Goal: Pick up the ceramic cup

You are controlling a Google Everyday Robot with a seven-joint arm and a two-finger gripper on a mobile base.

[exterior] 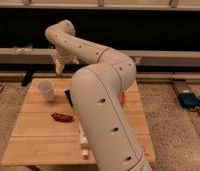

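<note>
The small white ceramic cup (46,90) stands upright on the left part of the wooden table (38,135). My gripper (58,68) hangs at the end of the white arm, above the table's far left edge. It is a little behind the cup, to its right, and apart from it. The big arm link (100,115) crosses the middle of the view and hides the table's centre.
A brown elongated object (62,117) lies in front of the cup. A dark object (68,96) sits by the arm. A small white item (83,141) lies near the front. An orange-red sliver (122,97) shows behind the arm. A blue device (188,99) lies on the floor, right.
</note>
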